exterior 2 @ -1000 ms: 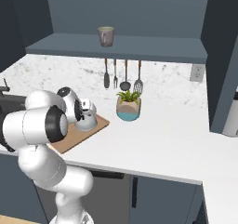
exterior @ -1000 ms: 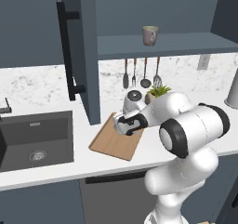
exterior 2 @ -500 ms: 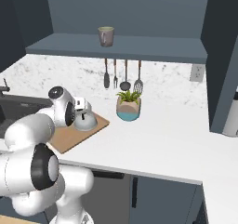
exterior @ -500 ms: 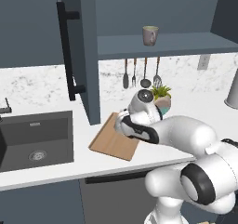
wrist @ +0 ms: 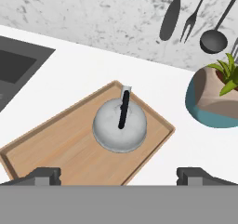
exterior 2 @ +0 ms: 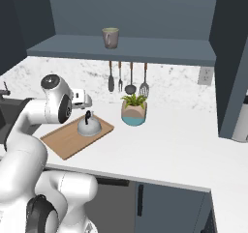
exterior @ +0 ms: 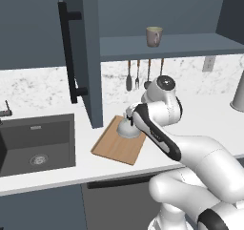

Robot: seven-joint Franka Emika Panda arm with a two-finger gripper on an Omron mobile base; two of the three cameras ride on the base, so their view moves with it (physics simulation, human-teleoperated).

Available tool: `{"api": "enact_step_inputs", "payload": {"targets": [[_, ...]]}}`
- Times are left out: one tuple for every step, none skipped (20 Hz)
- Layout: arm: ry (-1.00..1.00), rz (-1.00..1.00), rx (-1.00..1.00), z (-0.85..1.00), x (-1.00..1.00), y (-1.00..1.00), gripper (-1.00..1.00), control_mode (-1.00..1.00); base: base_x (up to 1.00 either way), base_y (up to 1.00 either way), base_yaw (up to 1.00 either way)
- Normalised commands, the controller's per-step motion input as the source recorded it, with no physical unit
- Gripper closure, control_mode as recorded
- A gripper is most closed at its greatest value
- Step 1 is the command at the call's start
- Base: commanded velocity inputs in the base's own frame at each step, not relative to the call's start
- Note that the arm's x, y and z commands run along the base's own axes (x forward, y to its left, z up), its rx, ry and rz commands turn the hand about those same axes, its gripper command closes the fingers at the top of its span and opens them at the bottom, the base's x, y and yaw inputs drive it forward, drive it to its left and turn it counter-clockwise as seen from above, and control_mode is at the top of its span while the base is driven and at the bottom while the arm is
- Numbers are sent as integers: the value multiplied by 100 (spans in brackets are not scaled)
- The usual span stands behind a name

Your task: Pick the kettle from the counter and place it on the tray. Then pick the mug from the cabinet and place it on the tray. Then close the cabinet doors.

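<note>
Now | kettle (wrist: 120, 125) upright on tray (wrist: 56, 148), spout toward backsplash | gripper (wrist: 118, 174) released above

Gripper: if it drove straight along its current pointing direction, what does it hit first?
Likely the kettle sitting on the tray: it lies just ahead of the open gripper. Depth is unclear.

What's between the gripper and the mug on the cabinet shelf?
The shelf board. The gripper hangs open above the kettle on the tray; the mug stands alone on the open shelf above. Hanging utensils sit below the shelf edge.
</note>
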Motion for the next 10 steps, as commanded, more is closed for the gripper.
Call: {"api": "enact_step_inputs", "payload": {"targets": [[5,0,0,89,-46,-34,-100,-100,0,0,0],[7,0,0,79,-46,-32,-100,-100,0,0,0],[11,0,1,63,-32,-38,-100,-100,0,0,0],[10,0,1,36,-24,-42,-100,-100,0,0,0],[6,0,1,9,-15,-36,-100,-100,0,0,0],[0,0,2,0,0,-14,-100,-100,0,0,0],[0,0,0,0,0,0,-100,-100,0,0,0],[0,0,0,0,0,0,-100,-100,0,0,0],[0,0,0,0,0,0,-100,-100,0,0,0],[0,0,0,0,0,0,-100,-100,0,0,0]]}}
